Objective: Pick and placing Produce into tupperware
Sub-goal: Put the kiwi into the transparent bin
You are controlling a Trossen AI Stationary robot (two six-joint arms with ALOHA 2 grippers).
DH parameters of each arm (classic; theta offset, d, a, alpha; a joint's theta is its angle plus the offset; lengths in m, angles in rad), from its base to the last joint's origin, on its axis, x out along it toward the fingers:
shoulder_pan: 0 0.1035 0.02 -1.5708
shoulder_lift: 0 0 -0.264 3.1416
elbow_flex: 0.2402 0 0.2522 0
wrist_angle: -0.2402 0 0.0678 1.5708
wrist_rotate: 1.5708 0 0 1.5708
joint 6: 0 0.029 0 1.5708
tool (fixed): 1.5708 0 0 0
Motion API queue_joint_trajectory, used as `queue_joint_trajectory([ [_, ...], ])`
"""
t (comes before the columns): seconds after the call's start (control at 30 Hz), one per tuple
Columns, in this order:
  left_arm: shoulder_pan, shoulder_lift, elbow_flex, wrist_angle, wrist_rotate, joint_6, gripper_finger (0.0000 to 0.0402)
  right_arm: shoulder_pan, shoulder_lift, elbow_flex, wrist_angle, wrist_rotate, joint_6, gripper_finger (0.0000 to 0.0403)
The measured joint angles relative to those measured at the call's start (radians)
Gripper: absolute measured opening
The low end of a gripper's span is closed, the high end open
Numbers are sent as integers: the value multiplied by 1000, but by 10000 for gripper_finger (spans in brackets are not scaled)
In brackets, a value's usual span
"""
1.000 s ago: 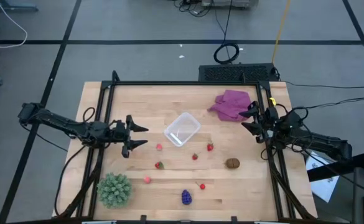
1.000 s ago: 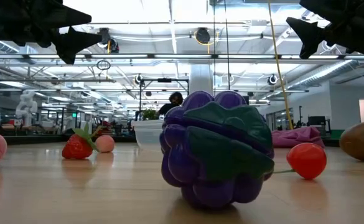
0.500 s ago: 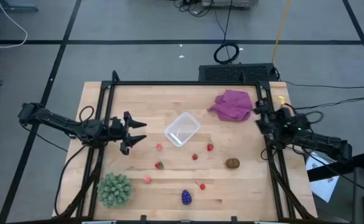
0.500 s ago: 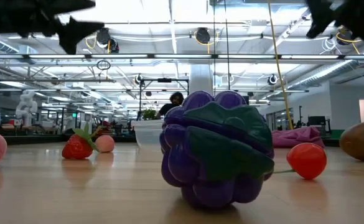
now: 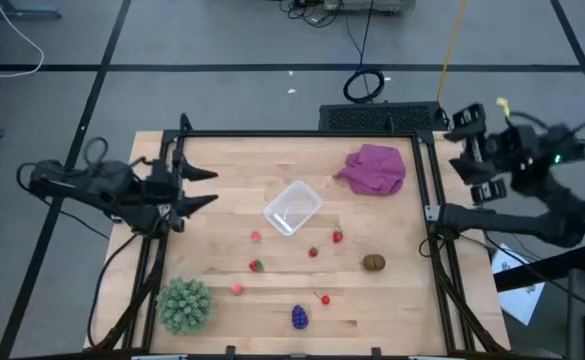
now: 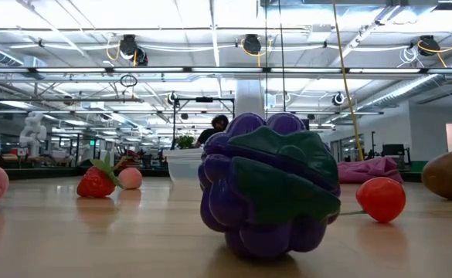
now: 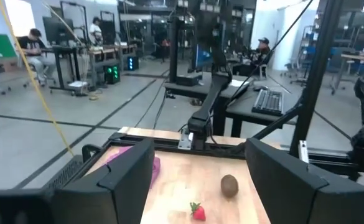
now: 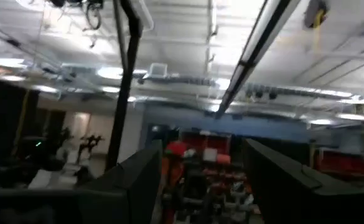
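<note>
The toy produce lies loose on the wooden table: a purple-blue grape bunch [image 5: 300,317] [image 6: 268,185], a brown oval [image 5: 373,262] [image 7: 229,185], red strawberries [image 5: 257,265] [image 5: 337,236] and pink pieces [image 5: 236,289] [image 5: 256,237]. The clear tupperware [image 5: 293,207] stands upright at mid-table, with nothing visible in it. My left gripper [image 5: 210,186] hovers open over the table's left side, pointing toward the tub. My right gripper [image 5: 469,150] is open, raised beyond the table's right edge; its wrist view shows only ceiling and the room beyond.
A green spiky ball plant [image 5: 184,304] sits at the near left corner. A magenta cloth [image 5: 376,167] lies crumpled at the far right. A red cherry piece [image 5: 324,298] rests near the grapes. Black frame rails [image 5: 435,240] run along both sides of the table.
My left gripper has drawn back toward the table's left edge and risen out of the low view. My right gripper has lifted from beside the cloth, moved out past the right edge and tipped upward. No fruit and not the tub has moved.
</note>
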Motion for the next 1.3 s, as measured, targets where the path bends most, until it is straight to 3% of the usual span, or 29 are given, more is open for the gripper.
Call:
queue_joint_trajectory([
  [0.1,-17,16,82,-71,0,-13,257,0,158,192,-179,-77,-2,215],
  [0.2,-29,30,116,-112,-1,-31,257,17,290,367,-475,-85,-51,215],
  [0.33,-33,44,119,-185,-8,-86,257,81,449,527,-906,91,-139,215],
  [0.47,-34,69,119,-287,-73,-161,257,150,577,563,-1190,273,-170,215],
  [0.63,-33,107,119,-344,-117,-220,257,193,698,560,-1479,314,-170,215],
  [0.77,-33,129,119,-340,-128,-220,257,196,754,509,-1558,314,-113,215],
  [1.17,-33,135,119,-338,-138,-221,257,196,769,178,-1347,315,-124,215],
  [1.3,-33,135,119,-339,-138,-219,257,196,767,111,-1367,314,-4,215],
])
